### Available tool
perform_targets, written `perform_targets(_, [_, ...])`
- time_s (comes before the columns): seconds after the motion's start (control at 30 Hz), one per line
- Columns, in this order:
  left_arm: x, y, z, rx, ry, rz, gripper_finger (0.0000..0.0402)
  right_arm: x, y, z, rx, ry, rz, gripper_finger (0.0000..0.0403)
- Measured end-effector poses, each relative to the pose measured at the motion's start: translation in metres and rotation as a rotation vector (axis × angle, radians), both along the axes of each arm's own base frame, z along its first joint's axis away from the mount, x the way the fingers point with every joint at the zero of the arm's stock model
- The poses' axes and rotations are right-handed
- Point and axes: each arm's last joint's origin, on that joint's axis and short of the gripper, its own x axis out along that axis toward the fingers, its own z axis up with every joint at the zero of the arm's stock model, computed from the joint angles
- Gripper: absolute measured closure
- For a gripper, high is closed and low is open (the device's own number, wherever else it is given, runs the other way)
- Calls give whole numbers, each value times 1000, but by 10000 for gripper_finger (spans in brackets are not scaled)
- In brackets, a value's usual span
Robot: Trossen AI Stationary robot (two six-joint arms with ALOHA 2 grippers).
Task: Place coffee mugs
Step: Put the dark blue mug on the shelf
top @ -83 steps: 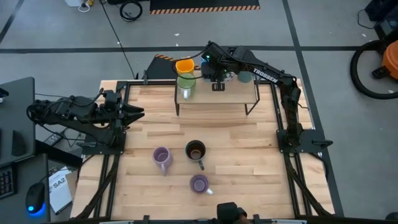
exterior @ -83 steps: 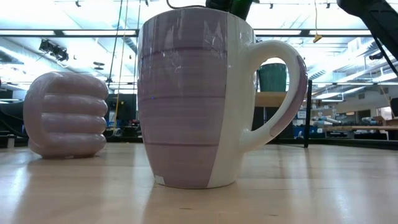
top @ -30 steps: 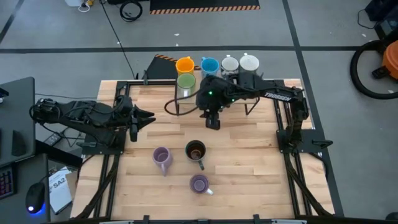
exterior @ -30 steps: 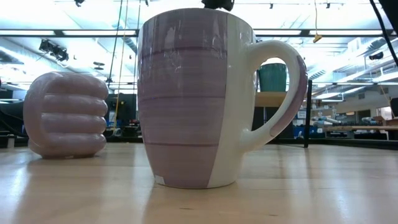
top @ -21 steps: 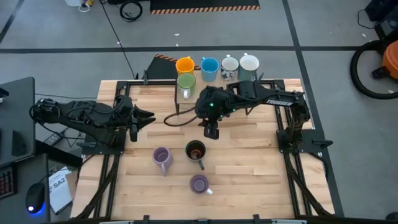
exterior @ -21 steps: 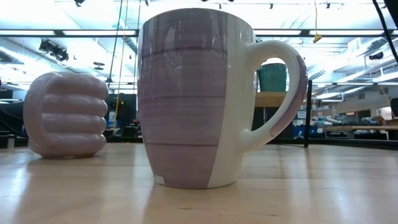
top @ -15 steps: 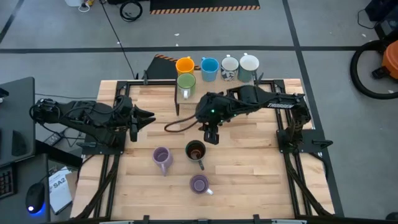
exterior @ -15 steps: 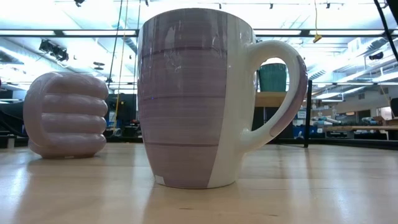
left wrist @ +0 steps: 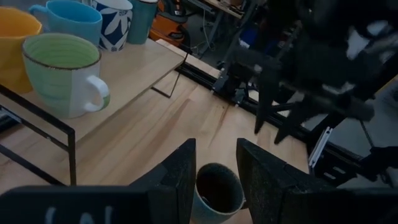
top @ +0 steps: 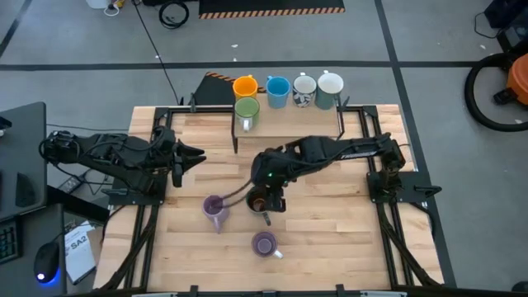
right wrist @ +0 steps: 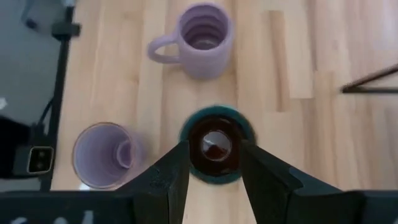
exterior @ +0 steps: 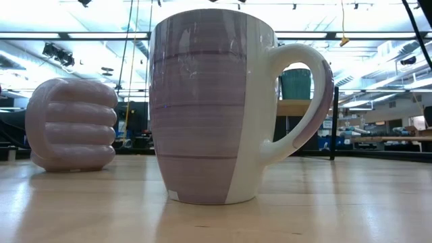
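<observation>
Our right gripper [right wrist: 210,163] hung directly over the dark mug [right wrist: 215,144], which stood upright on the table [top: 330,214] near its middle, our fingers spread to either side of the rim and not yet gripping it. Our left gripper [left wrist: 214,165] waited at the table's left side, fingers parted and empty.

The danger, as we judged it, lay in the descent: a finger landing on the rim instead of beside it would tip the mug, and its handle (we could not tell from the wrist which way it pointed) might foul a finger or twist the grasp.

Two lilac mugs stood close by, one ribbed [top: 214,209] just beside the dark mug, the other [top: 264,243] nearer the front edge. On the raised shelf [top: 289,124] at the back stood the green [top: 247,109], orange [top: 244,87], blue [top: 277,88], teal and patterned white mugs [top: 318,87], leaving room on the shelf's front part, so that any carry had to clear the shelf's edge.
</observation>
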Motion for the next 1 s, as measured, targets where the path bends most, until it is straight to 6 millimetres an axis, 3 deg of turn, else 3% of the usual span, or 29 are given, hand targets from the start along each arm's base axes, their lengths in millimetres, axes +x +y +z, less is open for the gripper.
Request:
perform_targets(0.67, [0,-2,5,-224,-89,-33,281,43,16,-75,-16,149,225,222])
perform_targets(1.0, [2,-3,15,-254,-192,-37,281,57,19,-102,-15,187,221,222])
